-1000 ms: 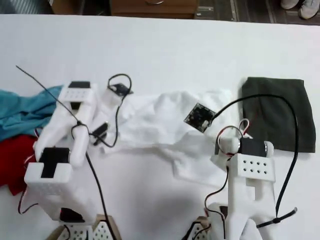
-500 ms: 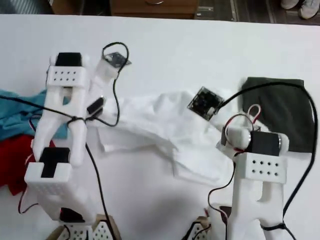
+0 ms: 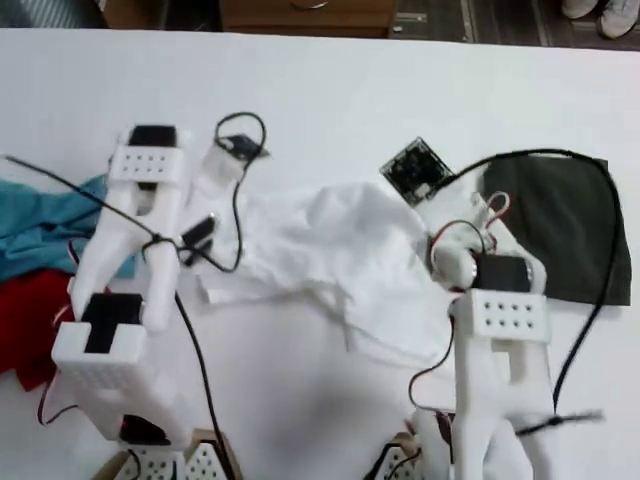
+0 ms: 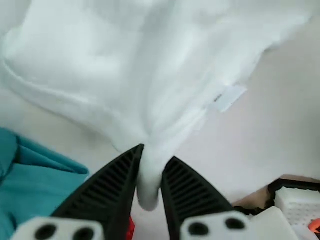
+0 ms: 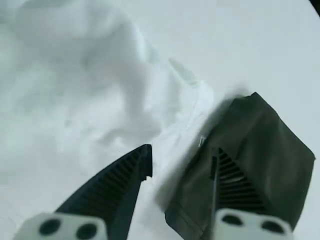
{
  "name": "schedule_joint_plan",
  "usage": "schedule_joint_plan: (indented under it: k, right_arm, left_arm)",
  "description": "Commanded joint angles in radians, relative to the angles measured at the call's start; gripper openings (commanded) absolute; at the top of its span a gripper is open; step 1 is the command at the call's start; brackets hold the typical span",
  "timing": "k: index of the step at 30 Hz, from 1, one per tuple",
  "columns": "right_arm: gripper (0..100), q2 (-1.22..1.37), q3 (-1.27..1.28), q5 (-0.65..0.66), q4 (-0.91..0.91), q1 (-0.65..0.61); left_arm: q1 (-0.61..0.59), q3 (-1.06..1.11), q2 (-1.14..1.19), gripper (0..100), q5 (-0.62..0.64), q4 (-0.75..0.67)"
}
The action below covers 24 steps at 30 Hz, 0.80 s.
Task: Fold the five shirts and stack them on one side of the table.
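Observation:
A crumpled white shirt point(image 3: 330, 250) lies mid-table. My left gripper point(image 3: 205, 245) is at its left edge. In the left wrist view this gripper point(image 4: 152, 157) is shut on a pinch of the white shirt point(image 4: 150, 60). My right gripper point(image 3: 455, 215) hovers over the shirt's right edge, next to a folded dark green shirt point(image 3: 560, 230). In the right wrist view the gripper point(image 5: 182, 155) is open, with the white shirt point(image 5: 75, 100) and the dark green shirt point(image 5: 255, 135) below it. A teal shirt point(image 3: 40, 225) and a red shirt point(image 3: 25, 310) are heaped at the left edge.
The white table point(image 3: 350, 90) is bare along its far side and in the near middle. Black cables loop from both arms over the cloth. The teal shirt point(image 4: 35, 175) lies close beside the left gripper.
The left arm swung toward the far side and came partly back, still holding the white shirt. The right gripper moved farther from the front edge, toward the dark shirt's corner. The white shirt is bunched much as before.

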Motion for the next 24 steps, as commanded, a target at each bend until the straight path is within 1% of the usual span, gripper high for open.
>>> schedule_joint_plan:
  k: [1,3,9,13,15,17,19,22,24]
  right_arm:
    - [19.9,0.087,-0.02,-0.025,-0.058,-0.018]
    - [19.9,0.133,-0.041,-0.025,-0.061,-0.015]
    - [19.9,0.251,-0.112,-0.025,-0.082,-0.021]
    - [19.9,0.361,-0.13,-0.026,-0.17,-0.015]
    - [19.9,0.418,-0.15,-0.026,-0.188,-0.015]
    - [19.9,0.467,-0.178,-0.026,-0.188,-0.015]
    - [19.9,0.513,-0.203,-0.026,-0.188,-0.015]
    - [19.8,0.568,-0.242,-0.02,-0.189,-0.005]
    - [19.8,0.602,-0.281,-0.02,-0.191,0.002]
  left_arm:
    - [0.023,0.025,-0.006,17,0.011,-0.037]
    - [0.023,0.024,-0.009,20,0.012,-0.038]
    - [0.018,-0.008,-0.015,20,0.005,0.0]
    - [0.021,-0.197,-0.015,20,0.012,0.097]
    - [0.018,-0.308,-0.008,20,0.017,0.11]
    - [0.014,-0.369,0.005,20,0.052,0.084]
    - [0.008,-0.381,0.044,20,0.083,0.023]
    - [-0.011,-0.387,0.163,20,0.121,-0.063]
    - [-0.02,-0.389,0.25,20,0.124,-0.103]
